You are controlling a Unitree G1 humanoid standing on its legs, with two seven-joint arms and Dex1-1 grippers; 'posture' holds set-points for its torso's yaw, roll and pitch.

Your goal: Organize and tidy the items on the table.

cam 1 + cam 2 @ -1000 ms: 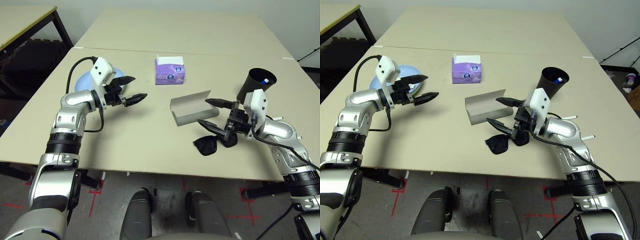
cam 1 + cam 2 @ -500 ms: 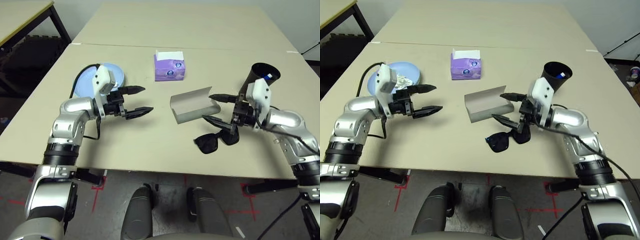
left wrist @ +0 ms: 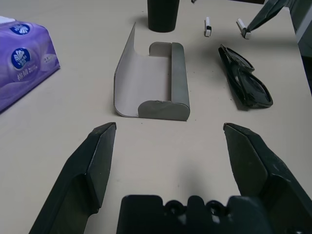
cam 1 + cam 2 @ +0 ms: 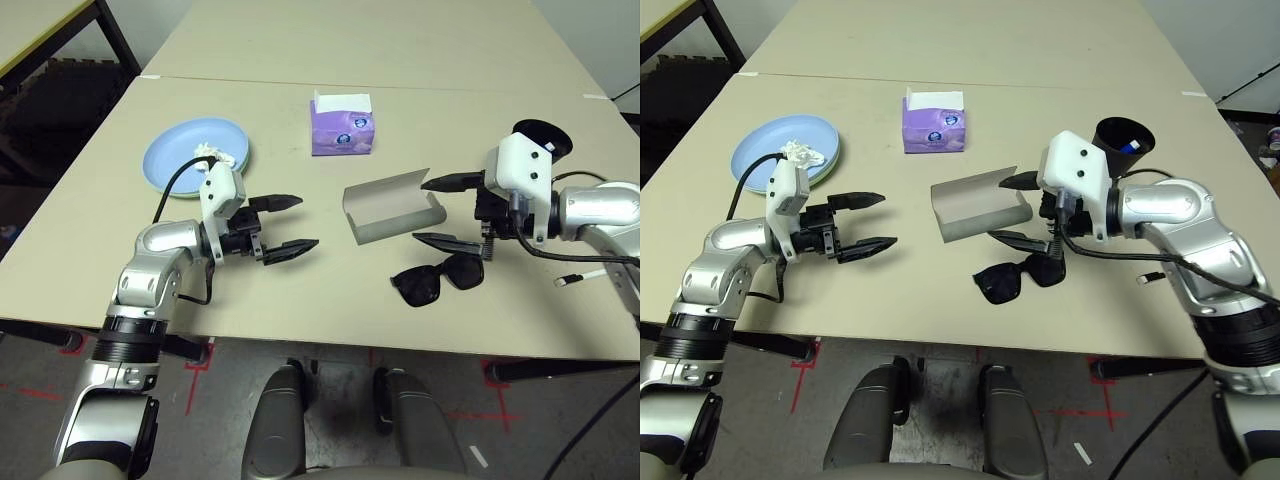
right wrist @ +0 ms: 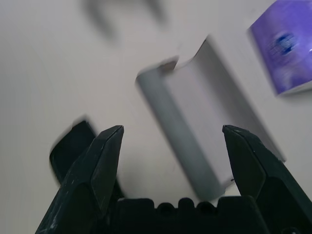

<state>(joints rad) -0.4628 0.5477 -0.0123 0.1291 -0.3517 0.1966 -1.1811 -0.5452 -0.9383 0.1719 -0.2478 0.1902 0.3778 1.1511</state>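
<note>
On the desk (image 4: 300,300), the blue plate (image 4: 185,160) holds a crumpled tissue (image 4: 222,155). The left tool (image 4: 285,225) hovers wide and empty. Centre, the grey case (image 4: 392,208) lies open beside the sunglasses (image 4: 437,280). The right tool (image 4: 452,212), wide and empty, hangs over both. Likely next: pick up the sunglasses and case them. Purple tissue box (image 4: 342,128) and black cup (image 4: 540,138) stand clear.

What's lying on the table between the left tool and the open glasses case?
Nothing. In the left wrist view the beige table is bare between the left tool and the grey glasses case.
</note>
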